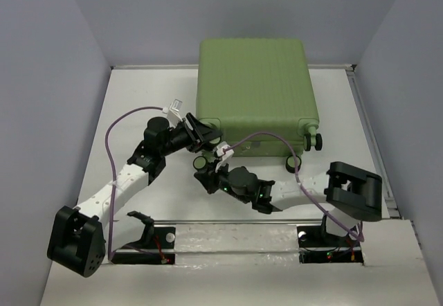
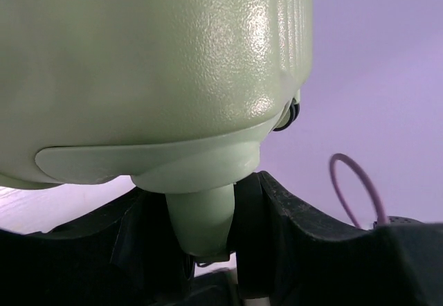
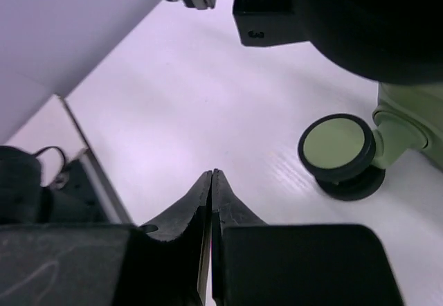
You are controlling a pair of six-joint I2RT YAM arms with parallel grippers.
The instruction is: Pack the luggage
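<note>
The luggage (image 1: 252,91) is a light-green ribbed suitcase lying shut and flat at the back middle of the table. In the left wrist view its shell (image 2: 152,64) fills the top, and a green caster stem (image 2: 204,216) hangs down from its corner. My left gripper (image 1: 208,134) is at the near-left corner, shut on that stem, with a black finger (image 2: 259,209) pressed against each side. My right gripper (image 1: 204,176) hovers just in front of the same corner. Its jaws (image 3: 212,173) are shut on nothing, low over the table beside a caster wheel (image 3: 338,147).
Other caster wheels (image 1: 294,160) stick out along the luggage's near edge. A purple cable (image 1: 266,140) arcs over the right arm and another (image 1: 124,122) loops off the left arm. Grey walls close in on both sides. The raised table edge (image 1: 374,147) runs along the right.
</note>
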